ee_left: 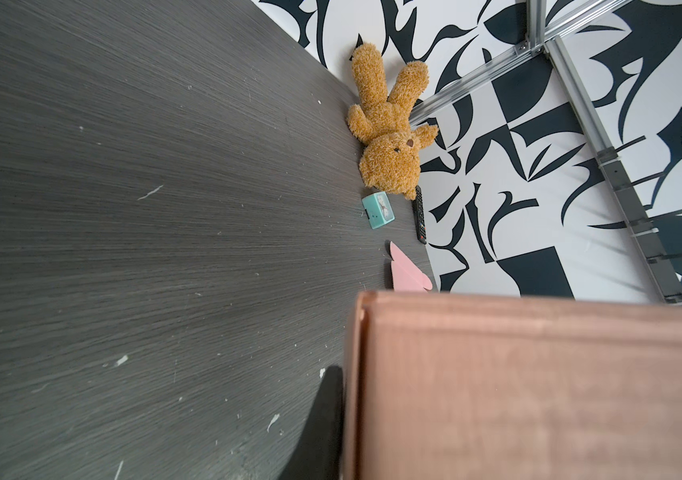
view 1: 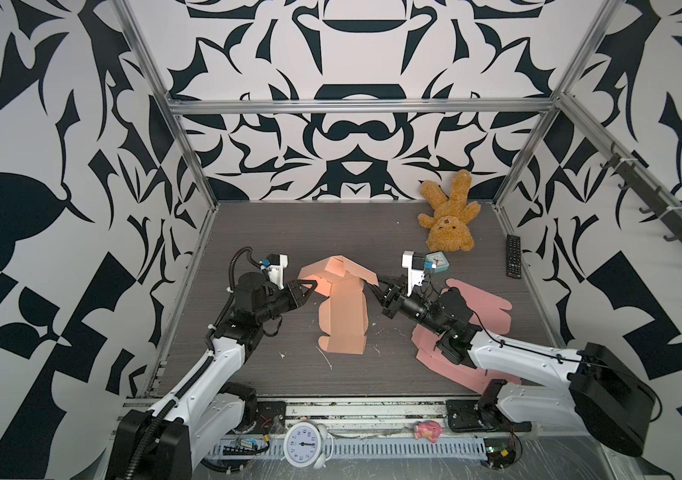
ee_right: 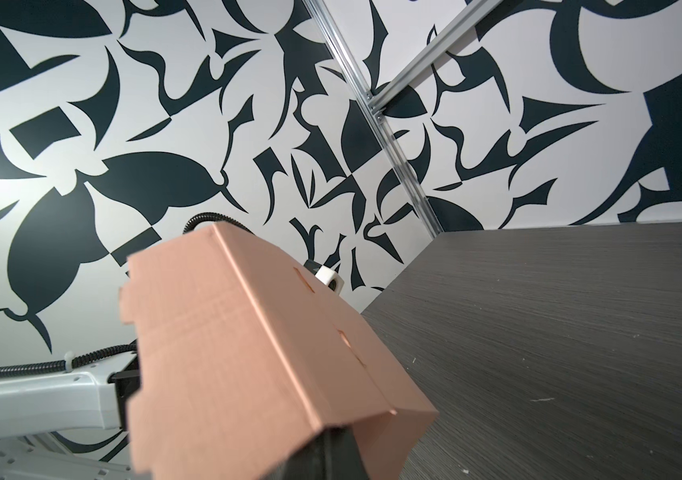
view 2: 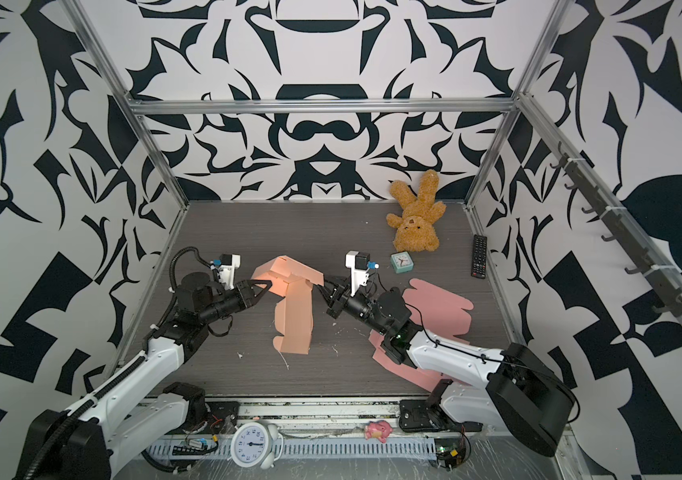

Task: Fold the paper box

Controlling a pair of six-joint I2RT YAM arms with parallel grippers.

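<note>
The paper box [view 1: 343,316] [view 2: 293,320] is peach cardboard, half folded, over the middle of the dark table. Its near part is held up off the table and its far part is raised into a roof-like fold. My left gripper [view 1: 310,287] [view 2: 265,287] is part open at the raised fold's left wall. In the left wrist view one black finger [ee_left: 327,415] presses against the box wall [ee_left: 538,395], which hides the other finger. My right gripper [view 1: 377,286] [view 2: 325,286] is shut at the fold's right end. Its dark fingers [ee_right: 331,453] sit together under the box's overhanging panel [ee_right: 227,353], which hides their tips.
A flat pink cardboard sheet [view 1: 484,316] lies under the right arm. A brown plush bear [view 1: 449,216], a small teal clock [view 1: 439,262] and a black remote [view 1: 513,255] sit at the back right. A white alarm clock [view 1: 304,444] and a pink toy [view 1: 427,430] rest on the front rail.
</note>
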